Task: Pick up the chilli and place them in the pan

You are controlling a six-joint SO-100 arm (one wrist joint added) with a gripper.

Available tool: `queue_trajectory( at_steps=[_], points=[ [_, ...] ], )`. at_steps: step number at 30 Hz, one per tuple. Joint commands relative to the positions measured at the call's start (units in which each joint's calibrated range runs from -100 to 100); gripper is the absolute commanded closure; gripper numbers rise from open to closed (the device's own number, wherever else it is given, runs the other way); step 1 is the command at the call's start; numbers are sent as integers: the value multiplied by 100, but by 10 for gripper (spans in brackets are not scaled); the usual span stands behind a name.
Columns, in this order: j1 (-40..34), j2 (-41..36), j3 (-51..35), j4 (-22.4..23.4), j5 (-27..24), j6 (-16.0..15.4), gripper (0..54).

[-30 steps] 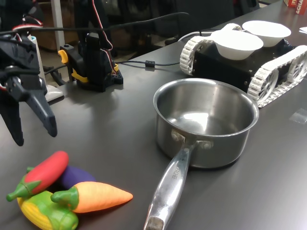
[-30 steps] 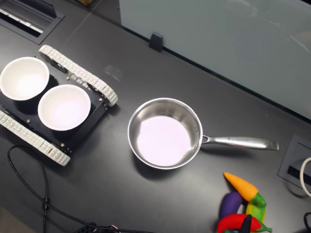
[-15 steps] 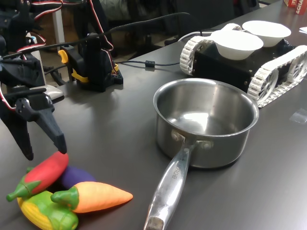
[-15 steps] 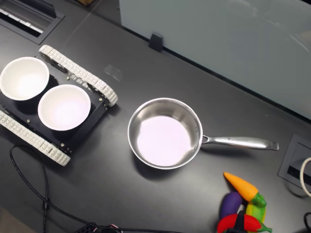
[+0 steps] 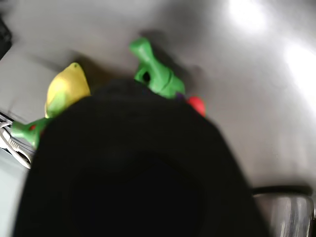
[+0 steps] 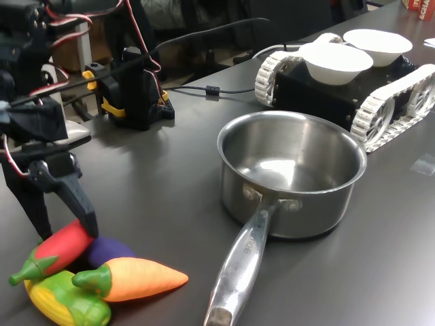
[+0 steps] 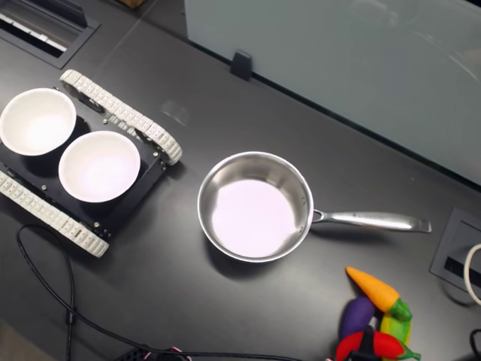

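Chilli [image 6: 58, 247] directly under my tool [image 6: 64, 231], at first exterior view's near left; long axis slants up-right. My tool spread wide, straddling it across its width, not yet closed. Pan [image 6: 292, 173] right of it.

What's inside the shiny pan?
Nothing. In both exterior views the pan holds only its bare shiny steel bottom. The first exterior view's near wall hides a strip of the floor, but the second exterior view shows it all.
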Motion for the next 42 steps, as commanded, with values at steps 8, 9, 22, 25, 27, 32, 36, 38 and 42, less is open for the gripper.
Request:
queue_trajectory(
  at_steps=[8,9,22,25,27,32,36,38,42],
  points=[
    [-146,-76,198,-666,-98,161,248],
    [-157,-76,198,-674,-112,161,261],
    [-146,-169,170,-666,-205,161,434],
    [-157,-203,207,-666,-234,161,492],
    [-169,-237,234,-666,-259,161,532],
    [-192,-456,343,-666,-332,153,536],
    [-215,-684,379,-666,-391,153,536],
    [-226,-869,434,-666,-435,153,536],
    [-329,-1249,470,-657,-664,136,536]
  ],
)
